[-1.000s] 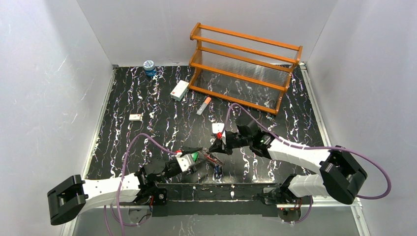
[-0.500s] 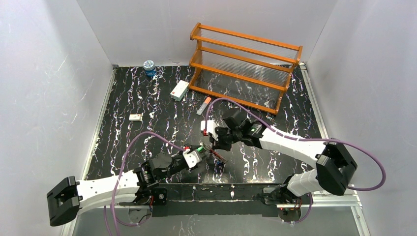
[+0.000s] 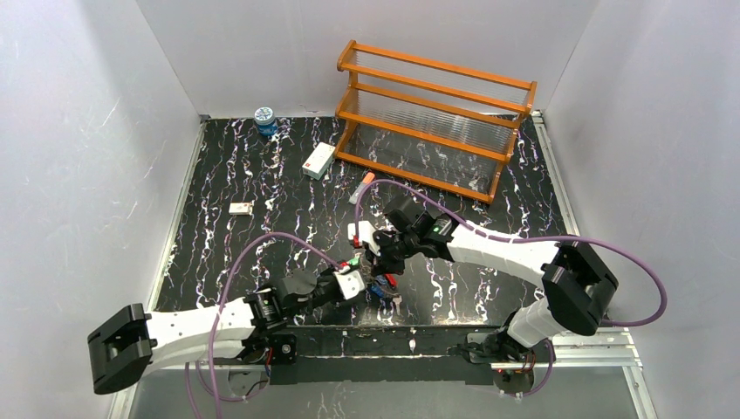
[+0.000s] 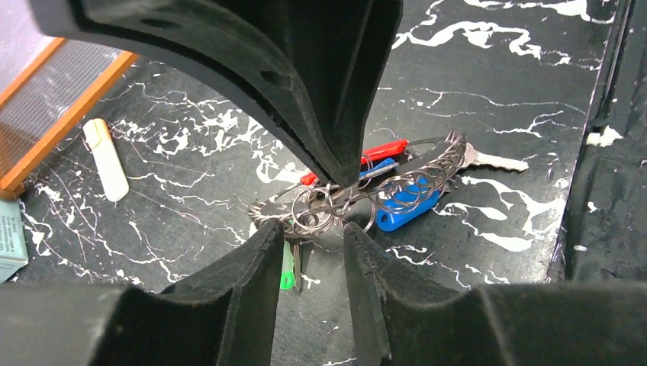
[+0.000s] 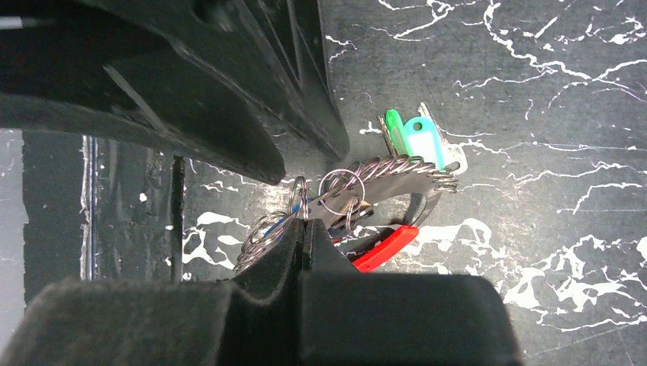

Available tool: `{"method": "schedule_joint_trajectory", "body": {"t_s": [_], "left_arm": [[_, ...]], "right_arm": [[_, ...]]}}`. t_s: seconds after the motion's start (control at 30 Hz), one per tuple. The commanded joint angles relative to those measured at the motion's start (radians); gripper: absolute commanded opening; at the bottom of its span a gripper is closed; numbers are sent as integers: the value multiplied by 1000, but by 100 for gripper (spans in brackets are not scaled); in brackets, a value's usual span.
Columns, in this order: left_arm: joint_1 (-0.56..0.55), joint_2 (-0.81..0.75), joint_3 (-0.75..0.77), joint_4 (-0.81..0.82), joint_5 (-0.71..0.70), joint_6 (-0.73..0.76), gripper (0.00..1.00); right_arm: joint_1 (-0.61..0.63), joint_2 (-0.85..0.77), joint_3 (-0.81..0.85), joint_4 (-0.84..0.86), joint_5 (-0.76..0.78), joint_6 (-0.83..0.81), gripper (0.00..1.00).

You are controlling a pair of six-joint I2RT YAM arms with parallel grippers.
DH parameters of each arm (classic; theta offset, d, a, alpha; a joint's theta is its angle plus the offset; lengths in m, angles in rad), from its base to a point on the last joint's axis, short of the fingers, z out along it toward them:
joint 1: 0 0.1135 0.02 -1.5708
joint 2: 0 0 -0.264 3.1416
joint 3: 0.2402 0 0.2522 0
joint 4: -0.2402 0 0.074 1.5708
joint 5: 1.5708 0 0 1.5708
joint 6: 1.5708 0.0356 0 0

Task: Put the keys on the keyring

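Threading is the step in hand, as I judge it. On the left of the keyring [image 4: 384, 149], the left end effector [image 4: 311, 235] stands released. Its jaws are a narrow gap apart, and the green key [image 4: 287, 268] hangs in that gap just below the keyring's near end, not yet pinched. To do this well it should close squarely on the plastic head, clear of the split rings [image 4: 324, 210] crowded just above, and hold the key steady. Whether the keyring is resting on the worktop [image 4: 496, 69] or lifted off it, I cannot tell. The blue key [image 4: 402, 212] is tucked under its middle. On the keyring's right, the right end effector [image 5: 305, 229] is clenched on the wire; it should hold firm without twisting the loop.
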Motion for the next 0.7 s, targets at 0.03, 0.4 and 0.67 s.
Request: {"method": "schedule_joint_trajectory", "body": {"t_s": [0.03, 0.4, 0.67], "left_arm": [[-2, 68, 65, -16, 38, 25, 31], [-2, 116, 84, 4, 61, 21, 8], [-2, 76, 80, -3, 54, 8, 7]], "right_arm": [[14, -1, 42, 53, -81, -6, 1], [26, 2, 36, 63, -67, -10, 1], [26, -10, 12, 86, -55, -19, 1]]}}
